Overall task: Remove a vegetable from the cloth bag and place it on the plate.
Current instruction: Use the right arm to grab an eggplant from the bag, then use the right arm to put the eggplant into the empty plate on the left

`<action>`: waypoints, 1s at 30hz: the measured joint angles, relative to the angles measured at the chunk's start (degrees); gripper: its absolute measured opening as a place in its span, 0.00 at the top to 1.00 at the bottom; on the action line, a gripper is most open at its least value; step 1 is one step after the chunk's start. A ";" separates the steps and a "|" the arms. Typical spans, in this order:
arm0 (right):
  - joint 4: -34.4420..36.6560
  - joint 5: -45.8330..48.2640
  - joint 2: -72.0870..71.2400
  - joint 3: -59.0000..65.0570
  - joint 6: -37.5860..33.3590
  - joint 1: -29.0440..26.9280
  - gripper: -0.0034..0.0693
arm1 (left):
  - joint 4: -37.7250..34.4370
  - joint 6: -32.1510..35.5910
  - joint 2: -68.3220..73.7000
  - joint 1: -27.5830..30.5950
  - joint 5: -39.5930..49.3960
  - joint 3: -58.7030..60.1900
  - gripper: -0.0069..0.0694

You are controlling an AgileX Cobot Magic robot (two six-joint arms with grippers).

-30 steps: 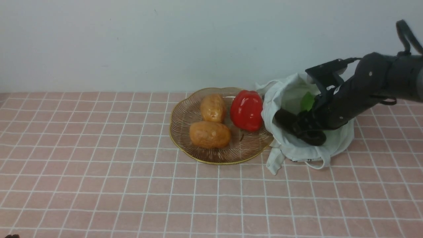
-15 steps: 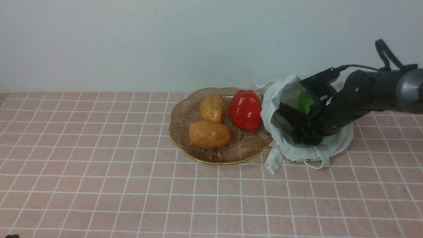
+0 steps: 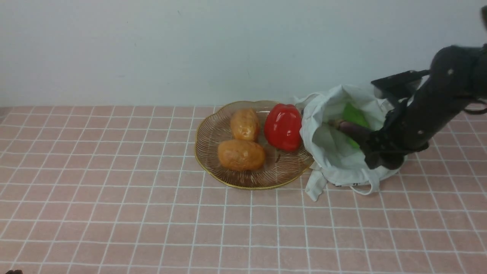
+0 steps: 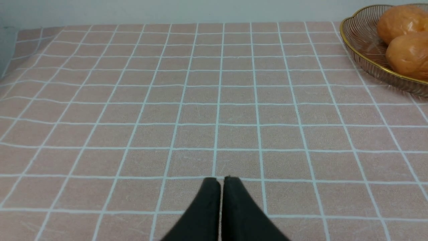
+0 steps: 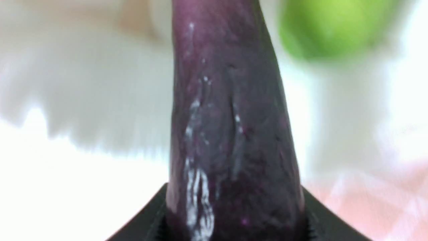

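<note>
On my screen the right arm (image 3: pixel 430 110) is matte black, built of rounded tubular links dotted with small pale screws (image 3: pixel 450 71) (two I can count), with a flat black bracket (image 3: pixel 395 82) near its wrist. The left gripper (image 4: pixel 220 179) has smooth black fingers (image 4: pixel 204 207) tapering to blunt tips.

Plate (image 3: pixel 198 152) just L of cloth bag (image 3: pixel 336 164); eggplant (image 3: pixel 355 130) in bag mouth.
</note>
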 joint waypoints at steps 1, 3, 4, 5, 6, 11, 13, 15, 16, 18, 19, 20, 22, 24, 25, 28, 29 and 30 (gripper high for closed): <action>-0.10 5.29 -4.05 0.00 1.17 -0.88 0.46 | 0.00 0.00 0.00 0.00 0.00 0.00 0.92; -0.10 8.16 -6.91 0.00 1.76 -1.22 0.46 | 0.00 0.00 0.00 0.00 0.00 0.00 0.92; 0.70 10.78 -10.87 0.00 1.96 -1.28 0.46 | 0.00 0.00 0.00 0.00 0.00 0.00 0.92; 2.26 11.32 -13.24 0.00 1.96 -1.18 0.46 | 0.00 0.00 0.00 0.00 0.00 0.00 0.92; 3.13 11.38 -14.13 0.00 1.88 -1.12 0.46 | 0.00 0.00 0.00 0.00 0.00 0.00 0.92; 20.18 2.76 -18.55 0.00 -7.20 4.25 0.46 | 0.00 0.00 0.00 0.00 0.00 0.00 0.92; 25.54 -0.69 -16.68 0.00 -10.93 7.25 0.46 | 0.00 0.00 0.00 0.00 0.00 0.00 0.92; 29.20 -4.58 -13.68 0.00 -13.77 10.55 0.46 | 0.00 0.00 0.00 0.00 0.00 0.00 0.92; 29.44 -5.53 -12.90 0.00 -13.96 10.85 0.46 | 0.00 0.00 0.00 0.00 0.00 0.00 0.92; 30.35 -13.10 -6.06 0.00 -15.29 14.30 0.46 | 0.00 0.00 0.00 0.00 0.00 0.00 0.92; 30.29 -15.55 -3.93 0.00 -15.29 14.75 0.46 | 0.00 0.00 0.00 0.00 0.00 0.00 0.92; 30.21 -18.29 -1.91 0.06 -15.23 14.87 0.46 | 0.00 0.00 0.00 0.00 0.00 0.00 0.92; 30.16 -21.52 0.96 0.10 -14.34 14.93 0.46 | 0.00 0.00 0.00 0.00 0.00 0.00 0.92; 30.16 -23.88 3.55 0.10 -12.86 14.93 0.46 | 0.00 0.00 0.00 0.00 0.00 0.00 0.92; 30.16 -24.68 4.26 0.10 -11.58 14.93 0.46 | 0.00 0.00 0.00 0.00 0.00 0.00 0.92; 30.27 -25.82 6.71 0.10 -8.49 14.99 0.46 | 0.00 0.00 0.00 0.00 0.00 0.00 0.92; 30.35 -25.89 7.23 0.10 -7.67 15.04 0.46 | 0.00 0.00 0.00 0.00 0.00 0.00 0.92; 30.37 -25.89 7.87 0.10 -7.13 15.10 0.46 | 0.00 0.00 0.00 0.00 0.00 0.00 0.92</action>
